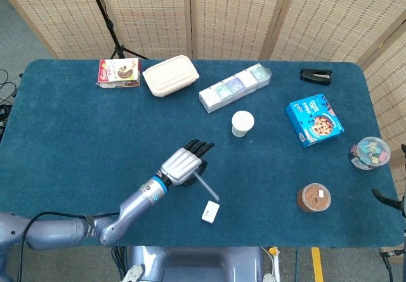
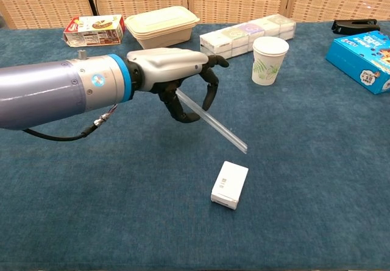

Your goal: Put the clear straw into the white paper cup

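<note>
Small white box (image 2: 230, 184) near front edge; blue snack box (image 1: 314, 122) (right).

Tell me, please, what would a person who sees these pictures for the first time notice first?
Most striking is the left hand, raised over the middle of the blue table, which holds the clear straw slanting down toward a small white box. Next comes the white paper cup, which stands upright further back and right of the hand, in front of a row of tissue packs.
</note>
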Tool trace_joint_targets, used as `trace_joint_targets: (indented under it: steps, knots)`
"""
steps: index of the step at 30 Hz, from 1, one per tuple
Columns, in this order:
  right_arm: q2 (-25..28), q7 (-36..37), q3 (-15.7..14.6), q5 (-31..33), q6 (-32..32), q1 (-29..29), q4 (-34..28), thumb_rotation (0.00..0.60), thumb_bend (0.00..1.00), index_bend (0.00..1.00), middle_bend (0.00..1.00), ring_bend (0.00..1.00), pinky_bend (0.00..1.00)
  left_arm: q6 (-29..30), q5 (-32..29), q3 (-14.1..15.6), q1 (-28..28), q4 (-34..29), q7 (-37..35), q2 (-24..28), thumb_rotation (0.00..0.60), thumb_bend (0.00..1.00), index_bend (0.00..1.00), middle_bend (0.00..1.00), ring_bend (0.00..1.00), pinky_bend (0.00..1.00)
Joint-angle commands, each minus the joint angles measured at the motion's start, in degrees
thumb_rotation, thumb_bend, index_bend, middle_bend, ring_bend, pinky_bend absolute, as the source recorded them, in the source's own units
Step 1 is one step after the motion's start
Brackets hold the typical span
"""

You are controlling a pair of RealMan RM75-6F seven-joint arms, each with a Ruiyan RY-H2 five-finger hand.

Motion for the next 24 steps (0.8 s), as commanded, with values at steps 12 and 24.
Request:
trace_joint_targets:
  steps: [12,24]
  knots:
    - [0.42,1.17,-0.27,-0.29,-0.41,-0.11,0.02,0.600,0.00,0.00,0.00,0.00,0.00,0.72,-10.89,-5.12,-9.20,5.83,4.21,-10.21,0.600,0.34,0.53,0.00,0.00,0.00]
    - [0.39,0.69,-0.36,-0.24,0.24,-0.35,-0.36,0.600,0.00,0.00,0.00,0.00,0.00,0.49,-14.79,-4.88,-11.13,2.59,3.22,-7.89,0.600,0.28,0.00,0.00,0.00,0.00]
